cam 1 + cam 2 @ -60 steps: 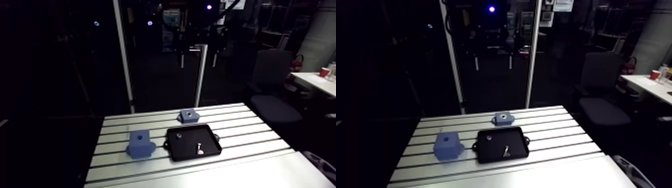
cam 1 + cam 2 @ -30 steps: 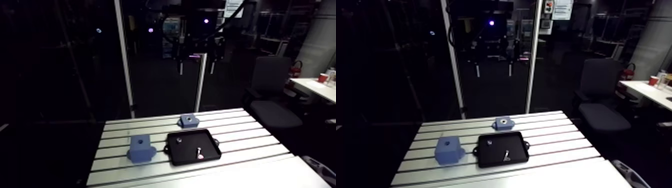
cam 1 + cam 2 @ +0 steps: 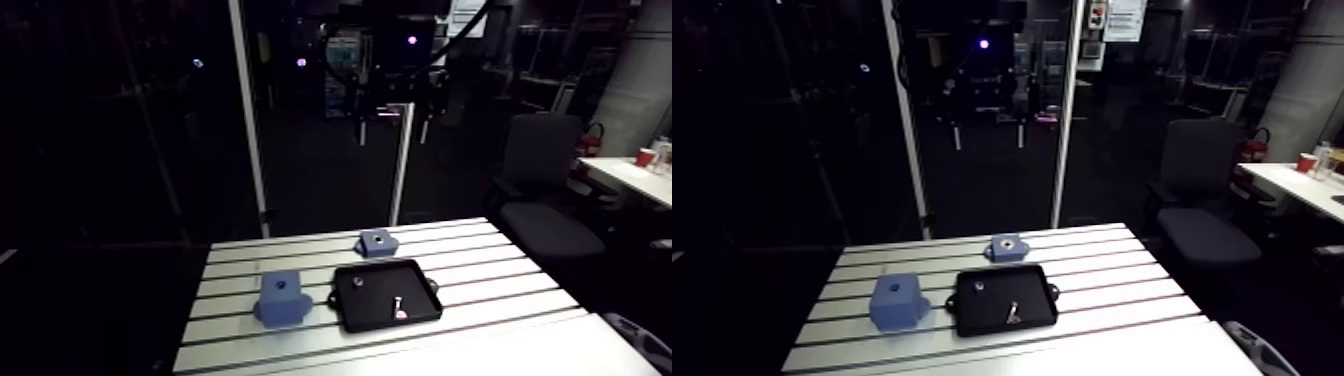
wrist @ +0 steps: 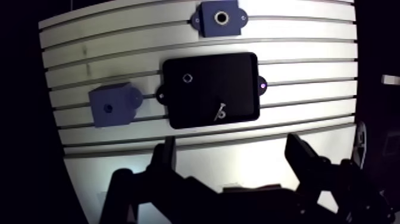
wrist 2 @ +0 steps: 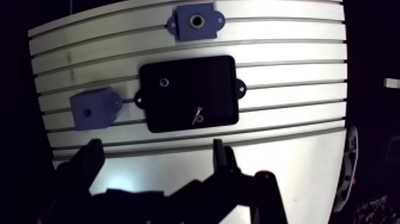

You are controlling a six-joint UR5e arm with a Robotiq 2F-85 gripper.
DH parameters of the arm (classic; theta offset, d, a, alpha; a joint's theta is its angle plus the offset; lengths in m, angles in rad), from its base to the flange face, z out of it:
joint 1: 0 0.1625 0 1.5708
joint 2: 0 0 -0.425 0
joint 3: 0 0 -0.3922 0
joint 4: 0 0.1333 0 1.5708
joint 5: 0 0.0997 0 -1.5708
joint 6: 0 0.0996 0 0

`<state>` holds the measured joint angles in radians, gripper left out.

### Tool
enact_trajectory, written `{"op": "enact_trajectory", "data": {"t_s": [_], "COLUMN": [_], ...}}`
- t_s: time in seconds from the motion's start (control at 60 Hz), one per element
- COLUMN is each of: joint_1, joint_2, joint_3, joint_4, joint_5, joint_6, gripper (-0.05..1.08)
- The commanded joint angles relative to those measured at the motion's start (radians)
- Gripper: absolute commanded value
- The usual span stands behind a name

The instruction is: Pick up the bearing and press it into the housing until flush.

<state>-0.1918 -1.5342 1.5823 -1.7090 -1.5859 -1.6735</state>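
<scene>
The claw (image 4: 232,156) hangs spread and empty, well above the tabletop (image 4: 309,53). The bearing (image 4: 188,78) lies in the tray (image 4: 238,65), apart from the housing (image 4: 207,19). So small a ring could skid away as the claw closes, or the nearby pin (image 4: 220,111) get caught instead.

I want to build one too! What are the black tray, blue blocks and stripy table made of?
Black tray: likely plastic, matte with no shine. Taller blue block and flat blue block: probably plastic, dull even colour. Table: metal, probably aluminium, pale bright sheen, slotted.
</scene>
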Motion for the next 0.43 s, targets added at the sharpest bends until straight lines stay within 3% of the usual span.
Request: {"op": "enact_trajectory", "data": {"t_s": [0.017,0.433], "joint_1": [0.001,0.0], "joint_2": [-0.006,-0.017], "joint_3": [-0.003,0.012], "joint_4": [0.009,0.009], "joint_5": [0.001,0.002], "joint_6": [-0.001,0.001], "gripper": [0.0,0.0]}}
